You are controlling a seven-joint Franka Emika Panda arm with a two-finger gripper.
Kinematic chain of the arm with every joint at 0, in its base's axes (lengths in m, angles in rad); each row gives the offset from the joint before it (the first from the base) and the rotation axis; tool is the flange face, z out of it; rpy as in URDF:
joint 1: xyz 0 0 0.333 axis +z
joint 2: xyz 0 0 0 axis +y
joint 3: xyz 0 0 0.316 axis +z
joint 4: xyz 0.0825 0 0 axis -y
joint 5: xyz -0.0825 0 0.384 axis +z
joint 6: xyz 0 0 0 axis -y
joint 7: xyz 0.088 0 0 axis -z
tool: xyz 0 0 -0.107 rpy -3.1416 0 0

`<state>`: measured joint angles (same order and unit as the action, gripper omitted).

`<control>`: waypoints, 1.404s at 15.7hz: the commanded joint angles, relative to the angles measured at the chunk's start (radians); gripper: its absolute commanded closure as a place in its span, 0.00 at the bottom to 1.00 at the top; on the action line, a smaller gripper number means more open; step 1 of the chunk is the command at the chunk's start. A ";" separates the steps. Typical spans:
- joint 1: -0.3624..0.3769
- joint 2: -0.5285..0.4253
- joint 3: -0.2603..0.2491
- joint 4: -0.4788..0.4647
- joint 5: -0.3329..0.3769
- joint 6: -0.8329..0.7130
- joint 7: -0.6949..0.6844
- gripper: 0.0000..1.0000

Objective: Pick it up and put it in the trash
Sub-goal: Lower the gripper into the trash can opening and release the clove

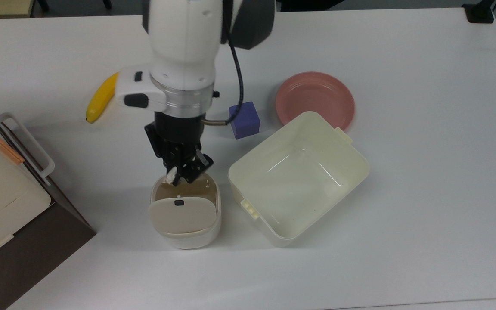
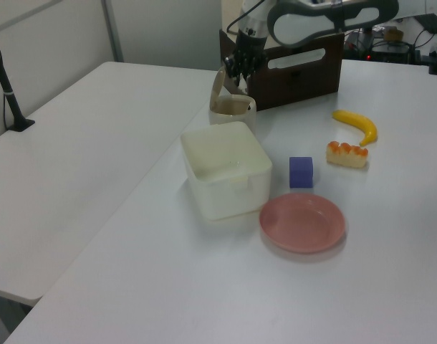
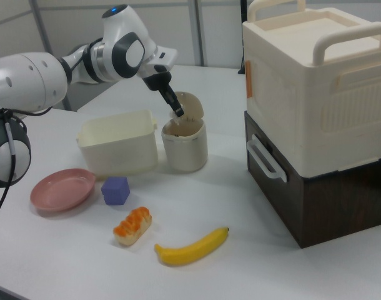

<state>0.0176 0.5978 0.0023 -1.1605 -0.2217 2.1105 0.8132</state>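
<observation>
Pinched between the fingertips of the gripper (image 1: 175, 177): the crumpled white paper wad (image 1: 171, 176), held just above the far rim of the flap-lid trash bin (image 1: 185, 236), left of the cream tub (image 1: 351, 148) in the top view.

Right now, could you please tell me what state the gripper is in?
Gripper: shut on the small crumpled white paper wad, above the open mouth of the small cream-beige flap-lid bin.
</observation>
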 commanded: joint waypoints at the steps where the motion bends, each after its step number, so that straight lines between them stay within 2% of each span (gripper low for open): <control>1: 0.024 0.039 -0.007 0.019 -0.056 0.031 0.067 1.00; 6: 0.035 0.053 -0.008 0.019 -0.061 0.029 0.067 1.00; 10: 0.033 0.053 -0.007 0.019 -0.065 0.028 0.061 0.63; 16: 0.030 0.051 -0.007 0.019 -0.067 0.022 0.001 0.35; 19: 0.025 0.040 -0.001 0.018 -0.048 0.011 -0.136 0.32; 22: 0.027 0.025 0.004 0.013 -0.042 -0.137 -0.367 0.31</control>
<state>0.0412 0.6416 0.0021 -1.1545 -0.2669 2.1090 0.6538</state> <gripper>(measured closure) 0.308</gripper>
